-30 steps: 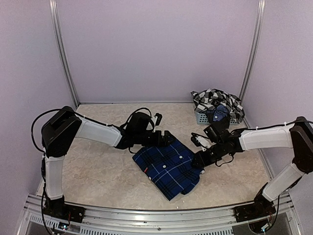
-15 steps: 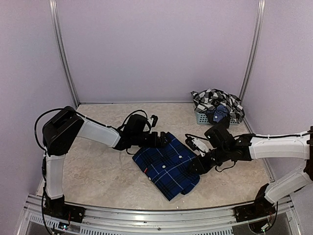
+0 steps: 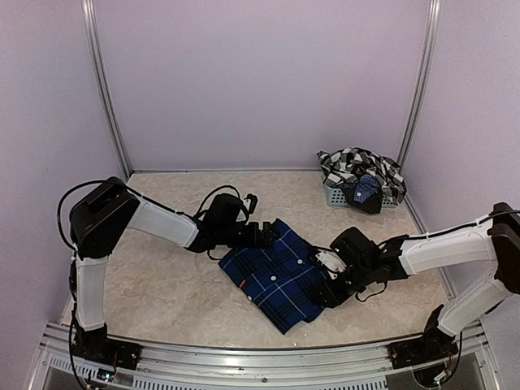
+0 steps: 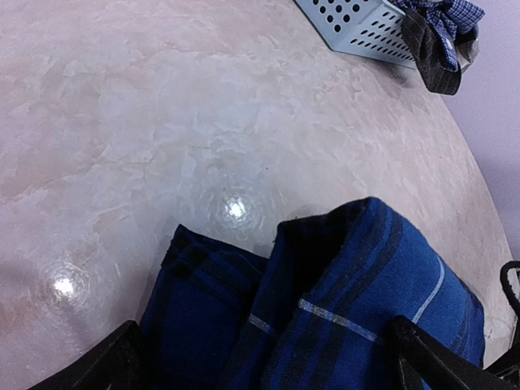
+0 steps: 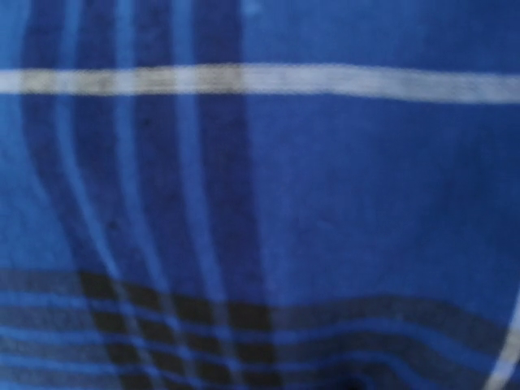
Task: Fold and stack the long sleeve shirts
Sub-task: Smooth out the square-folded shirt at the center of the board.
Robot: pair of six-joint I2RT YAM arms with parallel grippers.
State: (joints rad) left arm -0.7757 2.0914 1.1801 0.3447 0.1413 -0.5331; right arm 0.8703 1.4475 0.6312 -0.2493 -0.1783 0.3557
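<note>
The navy blue plaid shirt [image 3: 278, 275] lies folded in a compact rectangle at mid-table. My left gripper [image 3: 272, 235] is low at its far left corner. In the left wrist view the two fingertips [image 4: 110, 364] stand wide apart, open, with the shirt's folded edge [image 4: 341, 309] between them. My right gripper [image 3: 325, 293] is down on the shirt's right edge. The right wrist view is filled by blue plaid cloth [image 5: 260, 195], and its fingers are hidden. The black-and-white checked shirt [image 3: 357, 165] is heaped on the basket at the back right.
The small grey-blue mesh basket [image 3: 336, 196] stands at the back right corner, also seen in the left wrist view [image 4: 357, 31], with dark cloth hanging over its rim. Walls close the table on three sides. A metal rail runs along the near edge.
My right gripper has moved nearer, down onto the navy shirt's right edge. My left gripper has crept slightly left along the shirt's far corner.
</note>
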